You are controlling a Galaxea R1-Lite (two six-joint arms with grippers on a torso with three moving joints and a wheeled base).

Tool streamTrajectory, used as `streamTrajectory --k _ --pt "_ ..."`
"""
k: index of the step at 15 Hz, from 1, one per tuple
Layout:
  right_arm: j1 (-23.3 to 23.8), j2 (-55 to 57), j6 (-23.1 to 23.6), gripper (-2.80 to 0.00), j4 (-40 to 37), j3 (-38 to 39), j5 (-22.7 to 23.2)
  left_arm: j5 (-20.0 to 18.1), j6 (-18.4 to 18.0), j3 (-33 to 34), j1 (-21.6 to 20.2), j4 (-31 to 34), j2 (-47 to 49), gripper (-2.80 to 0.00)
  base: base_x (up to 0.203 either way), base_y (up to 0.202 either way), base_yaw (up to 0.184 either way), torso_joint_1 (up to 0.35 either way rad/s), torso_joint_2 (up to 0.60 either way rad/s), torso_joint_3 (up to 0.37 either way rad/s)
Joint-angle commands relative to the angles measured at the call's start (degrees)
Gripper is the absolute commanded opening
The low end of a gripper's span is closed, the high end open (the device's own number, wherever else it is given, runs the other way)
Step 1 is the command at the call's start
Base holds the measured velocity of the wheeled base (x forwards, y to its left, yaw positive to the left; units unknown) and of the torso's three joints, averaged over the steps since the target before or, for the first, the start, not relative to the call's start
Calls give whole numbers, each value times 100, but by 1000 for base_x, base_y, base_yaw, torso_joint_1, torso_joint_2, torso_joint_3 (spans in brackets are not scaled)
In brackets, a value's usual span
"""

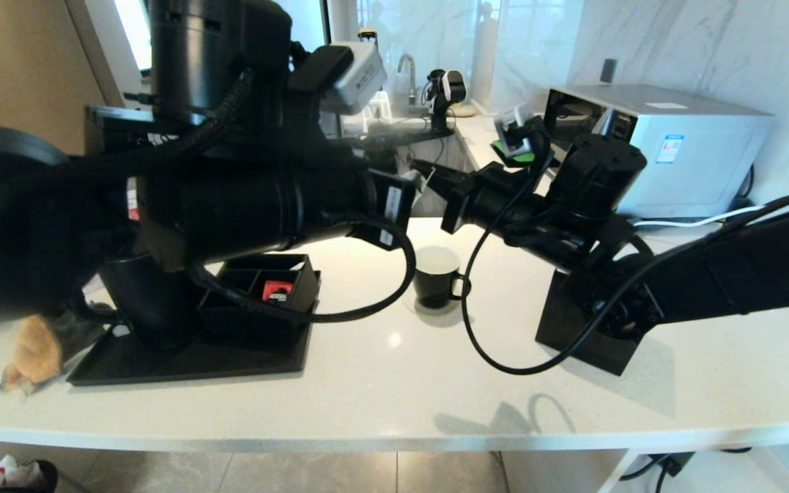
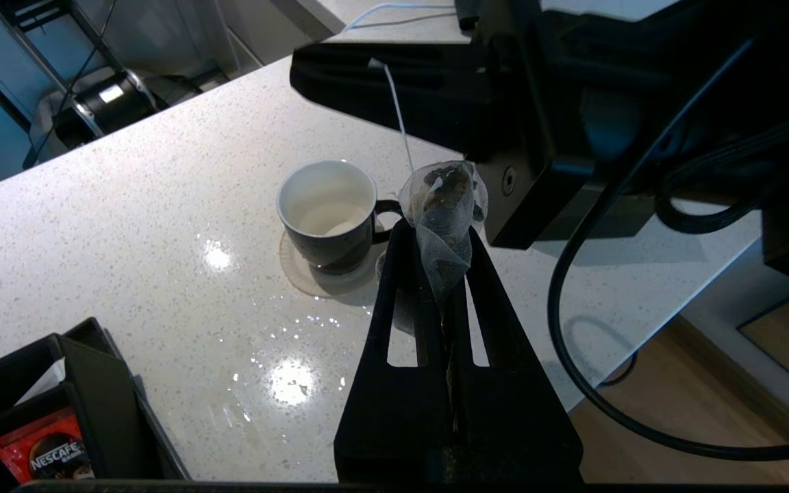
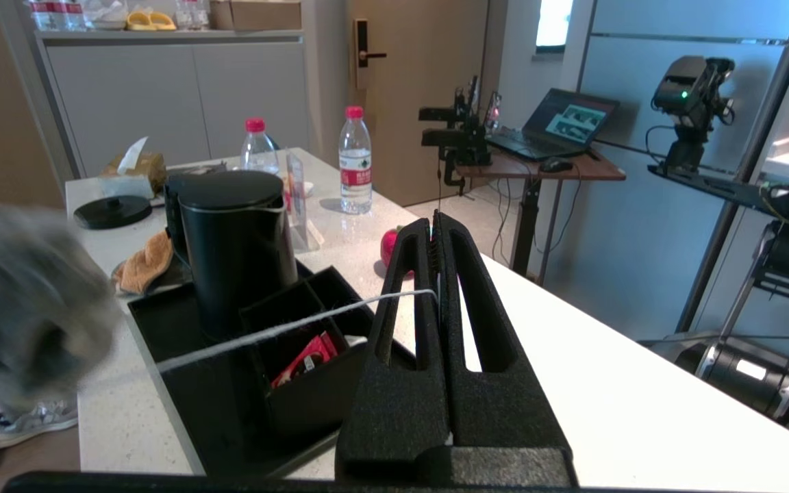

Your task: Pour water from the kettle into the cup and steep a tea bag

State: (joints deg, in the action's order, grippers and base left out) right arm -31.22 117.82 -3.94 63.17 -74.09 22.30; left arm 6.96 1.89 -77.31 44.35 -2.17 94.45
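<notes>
Two bottles [image 3: 356, 161] behind kettle [image 3: 233, 250].

The bench [image 2: 127, 226] is white with fine grey speckles. The cup [image 2: 329, 216] is glossy black outside and white inside. The tea bag [image 2: 444, 205] is pale and see-through, with dark brown leaves showing, on a thin white string [image 3: 264, 333]. The kettle [image 3: 233, 246] is matte black, as is the tray [image 1: 189, 359]. The packet [image 2: 42, 455] is red with white lettering. Both bottles [image 3: 356, 161] have red caps.
</notes>
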Motion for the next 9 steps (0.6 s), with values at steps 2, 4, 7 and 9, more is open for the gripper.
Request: streamTrajectory --k 2,4,7,9 --pt "2 -218 -2 -280 22 36 12 7 4 -69 -14 -10 167 -280 0 0 0 0 0 0" --pt "-5 -343 13 -280 -58 77 12 6 4 -216 -14 -12 244 -280 0 0 0 0 0 0" --pt "-7 -409 16 -280 -147 79 12 8 4 -553 -35 -12 347 -280 0 0 0 0 0 0" --pt "-7 -409 33 -280 -182 79 12 33 4 -802 -68 -6 421 -280 0 0 0 0 0 0"
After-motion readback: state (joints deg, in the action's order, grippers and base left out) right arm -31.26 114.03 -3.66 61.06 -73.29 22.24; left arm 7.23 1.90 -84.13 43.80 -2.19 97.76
